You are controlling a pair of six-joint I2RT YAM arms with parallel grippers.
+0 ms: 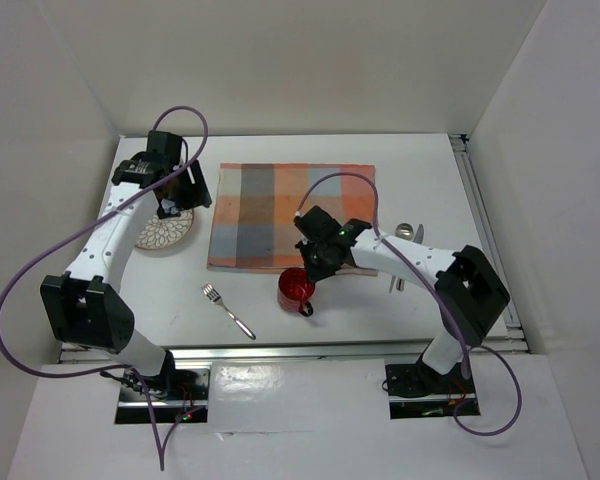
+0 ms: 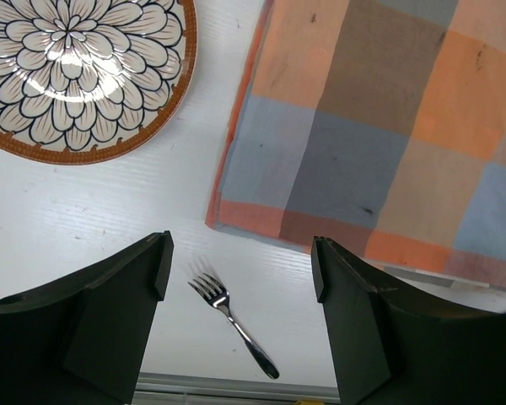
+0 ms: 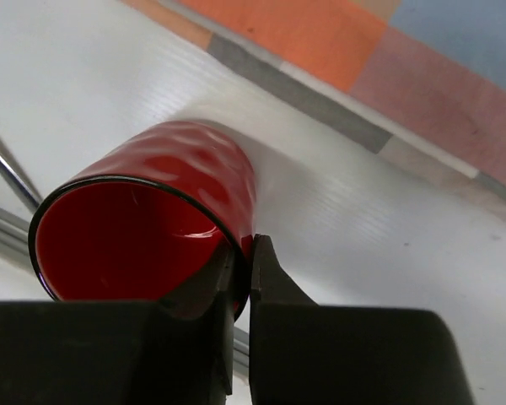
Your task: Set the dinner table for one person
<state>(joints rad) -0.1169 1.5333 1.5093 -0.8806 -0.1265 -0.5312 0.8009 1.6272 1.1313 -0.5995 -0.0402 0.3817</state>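
A red cup (image 1: pixel 296 288) stands on the white dinner table (image 1: pixel 420 170), just in front of the near edge of the orange-and-blue checked mat (image 1: pixel 290 215). My right gripper (image 3: pixel 244 249) is shut on the cup's (image 3: pixel 152 228) rim, one finger inside and one outside. A flower-patterned plate (image 2: pixel 76 67) lies left of the mat (image 2: pixel 388 126). A fork (image 2: pixel 232 312) lies near the front edge. My left gripper (image 2: pixel 240 261) hangs open above the bare table, between the plate (image 1: pixel 165 230) and the mat, with nothing in it.
More cutlery (image 1: pixel 405 235) lies right of the mat, partly hidden under my right arm. An aluminium rail (image 1: pixel 485 220) runs down the table's right edge. White walls close in the back and both sides.
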